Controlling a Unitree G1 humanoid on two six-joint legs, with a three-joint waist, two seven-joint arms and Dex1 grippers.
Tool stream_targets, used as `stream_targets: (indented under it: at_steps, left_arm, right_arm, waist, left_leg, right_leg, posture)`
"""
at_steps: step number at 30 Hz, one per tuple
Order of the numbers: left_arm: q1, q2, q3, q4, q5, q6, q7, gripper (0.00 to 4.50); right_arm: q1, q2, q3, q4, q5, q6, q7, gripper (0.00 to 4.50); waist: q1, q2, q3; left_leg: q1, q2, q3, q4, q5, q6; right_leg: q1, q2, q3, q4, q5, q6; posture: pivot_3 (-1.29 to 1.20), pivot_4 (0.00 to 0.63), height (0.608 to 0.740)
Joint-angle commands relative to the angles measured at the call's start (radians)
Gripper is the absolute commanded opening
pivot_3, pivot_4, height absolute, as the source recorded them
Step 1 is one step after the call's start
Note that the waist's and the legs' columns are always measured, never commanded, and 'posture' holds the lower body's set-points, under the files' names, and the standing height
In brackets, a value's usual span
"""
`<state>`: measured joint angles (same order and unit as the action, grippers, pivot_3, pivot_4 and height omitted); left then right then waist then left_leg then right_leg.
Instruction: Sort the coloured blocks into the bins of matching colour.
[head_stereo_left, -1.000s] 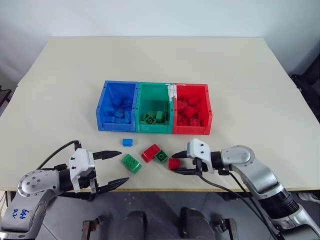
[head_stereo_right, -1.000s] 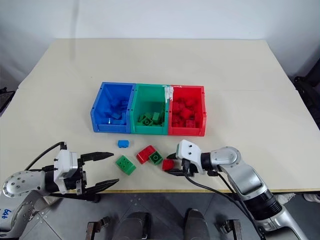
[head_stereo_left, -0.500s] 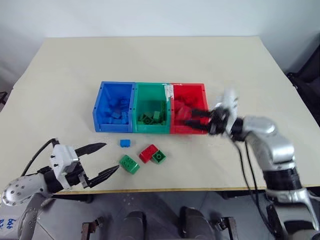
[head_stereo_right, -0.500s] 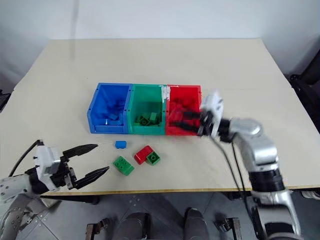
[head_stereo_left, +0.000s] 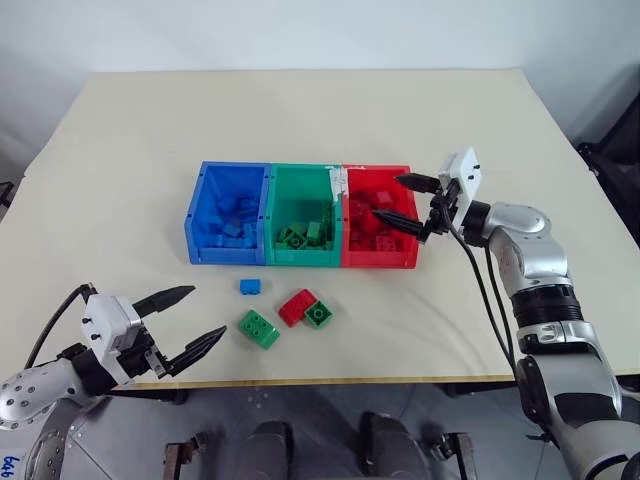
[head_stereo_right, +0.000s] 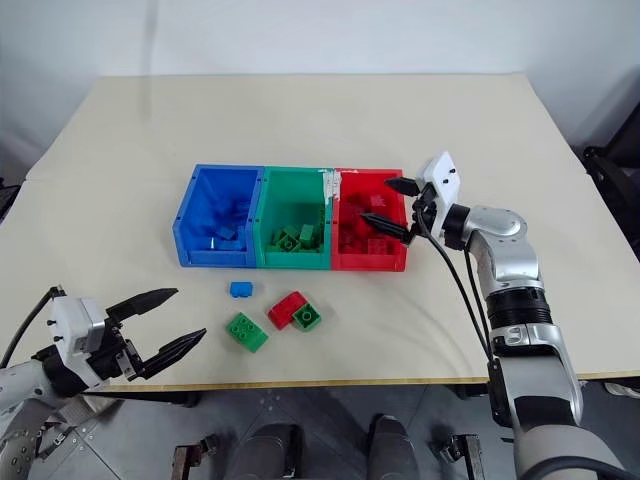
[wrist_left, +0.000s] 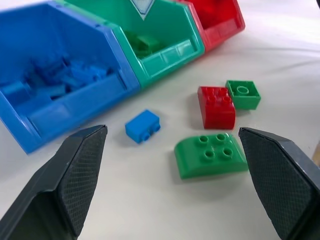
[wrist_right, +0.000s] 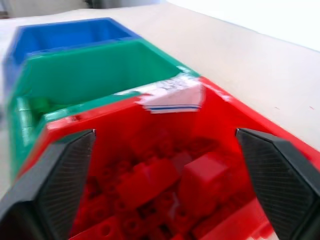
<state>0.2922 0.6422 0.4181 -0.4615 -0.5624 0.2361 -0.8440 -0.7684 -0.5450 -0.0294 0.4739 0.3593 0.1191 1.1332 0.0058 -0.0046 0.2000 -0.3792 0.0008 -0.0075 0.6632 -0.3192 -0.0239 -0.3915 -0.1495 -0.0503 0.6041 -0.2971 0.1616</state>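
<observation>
While both claws gape wide, neither holds a block.
Right gripper (head_stereo_left: 408, 200) hovers over the red bin (head_stereo_left: 410, 247); left gripper (head_stereo_left: 192, 322) sits near the loose blocks (head_stereo_left: 286, 311) on the table (head_stereo_left: 120, 180).

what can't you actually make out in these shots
- Blue bin: how many bricks it holds; in the head views they are the same colour as the walls and too small to separate.
- Red bin: individual bricks blur together in the right wrist view.
- Green bin: the front wall hides most of its contents in the left wrist view.
- Red brick and small green brick: touching or just adjacent, too small to tell.
</observation>
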Motion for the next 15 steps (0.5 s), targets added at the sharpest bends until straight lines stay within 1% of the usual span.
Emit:
stream_targets:
  at_steps: [1, 4, 7, 9, 11, 13, 15]
  left_arm:
    - [-0.065, 0.018, -0.048, 0.005, 0.009, -0.001, -0.012, 4.5]
    - [-0.152, 0.02, -0.119, 0.045, 0.047, -0.032, -0.034, 4.5]
    - [-0.222, 0.013, -0.181, 0.089, 0.085, -0.067, -0.058, 4.5]
    - [-0.255, 0.021, -0.23, 0.118, 0.105, -0.085, -0.098, 4.5]
    - [-0.272, 0.035, -0.264, 0.142, 0.112, -0.094, -0.143, 4.5]
    - [-0.285, 0.043, -0.275, 0.16, 0.112, -0.101, -0.167, 4.5]
    - [-0.296, 0.048, -0.272, 0.174, 0.112, -0.111, -0.175, 4.5]
  right_arm:
    - [0.132, -0.101, -0.077, -0.191, 0.103, 0.064, 0.12, 4.48]
    - [0.274, -0.19, -0.089, -0.273, 0.079, 0.01, 0.181, 4.48]
    - [0.369, -0.236, -0.116, -0.292, 0.065, -0.049, 0.201, 4.48]
    - [0.429, -0.246, -0.149, -0.306, 0.082, -0.043, 0.188, 4.48]
    - [0.488, -0.248, -0.155, -0.341, 0.091, -0.037, 0.189, 4.48]
    - [0.52, -0.238, -0.13, -0.4, 0.096, -0.025, 0.199, 4.48]
    - [0.519, -0.218, -0.086, -0.462, 0.099, 0.012, 0.191, 4.48]
  waist:
    - [0.012, 0.0, 0.0]
    - [0.018, 0.0, 0.0]
    - [0.012, 0.0, 0.0]
    - [0.003, 0.0, 0.0]
    - [-0.004, 0.0, 0.0]
    - [-0.009, 0.0, 0.0]
    - [-0.012, 0.0, 0.0]
  left_leg:
    - [-0.001, 0.0, 0.0, 0.001, 0.0, 0.0]
    - [-0.002, -0.001, 0.0, 0.003, -0.001, 0.001]
    - [-0.002, -0.001, 0.001, 0.003, -0.001, 0.001]
    - [-0.001, 0.0, 0.002, 0.003, 0.0, 0.001]
    - [0.0, 0.0, 0.003, 0.002, 0.0, 0.001]
    - [0.0, 0.0, 0.003, 0.002, 0.0, 0.001]
    - [0.0, 0.001, 0.003, 0.002, 0.0, 0.001]
  right_leg:
    - [0.0, 0.0, 0.0, -0.001, 0.0, 0.0]
    - [0.0, 0.0, 0.0, -0.001, 0.0, 0.001]
    - [0.0, 0.0, 0.0, 0.0, 0.001, 0.001]
    - [0.0, 0.0, 0.0, 0.0, 0.001, 0.001]
    - [0.0, 0.0, 0.001, 0.0, 0.001, 0.001]
    - [0.0, 0.0, 0.001, 0.0, 0.001, 0.001]
    - [-0.001, 0.0, 0.001, 0.0, 0.001, 0.001]
  posture:
    - [0.0, 0.15, 0.74]
    - [0.0, 0.15, 0.74]
    - [0.0, 0.15, 0.74]
    - [0.0, 0.15, 0.74]
    - [0.0, 0.15, 0.74]
    - [0.0, 0.15, 0.74]
    - [0.0, 0.15, 0.74]
